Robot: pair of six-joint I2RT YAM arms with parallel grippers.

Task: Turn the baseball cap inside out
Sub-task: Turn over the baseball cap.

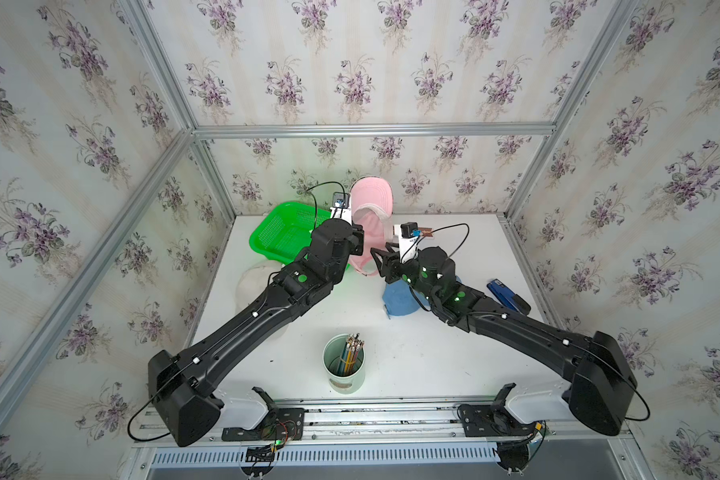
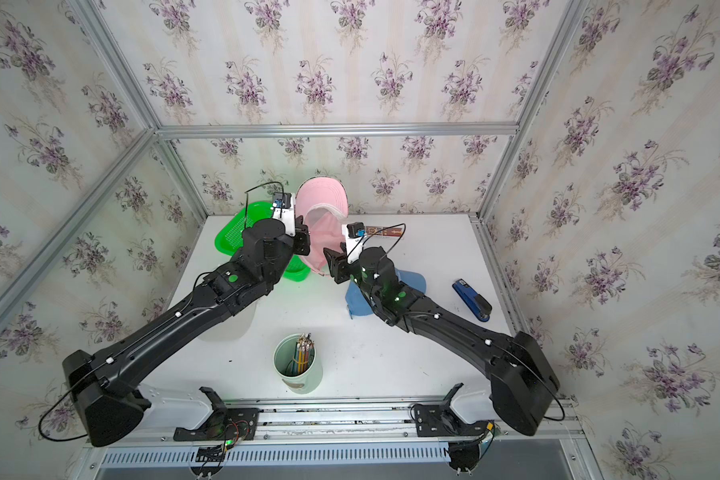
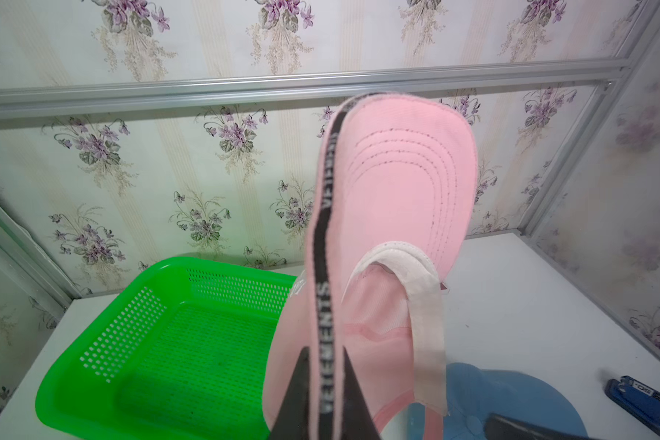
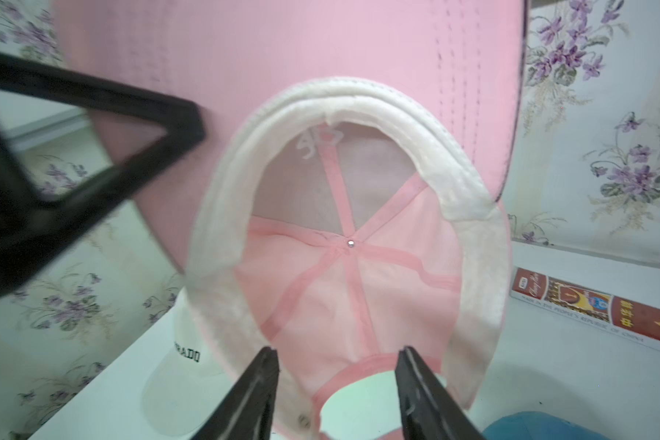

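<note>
Firmly, left jaws pinch cap (image 3: pixel 397 183); right jaws apart.

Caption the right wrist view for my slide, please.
Open right end effector facing the lifted pink baseball cap's seamed interior and white sweatband.

White table (image 1: pixel 433 353), walled on three sides. Far left corner: green mesh basket (image 1: pixel 279 237). Just in front of it: white cap (image 1: pixel 250 282), half hidden. Centre-right: blue cap (image 1: pixel 398 301). Right edge: blue stapler (image 1: pixel 510 295). Front centre: pale cup (image 1: pixel 344 380) of pencils. Back: flat red box (image 4: pixel 572 304), possibly a cigarette carton.
</note>
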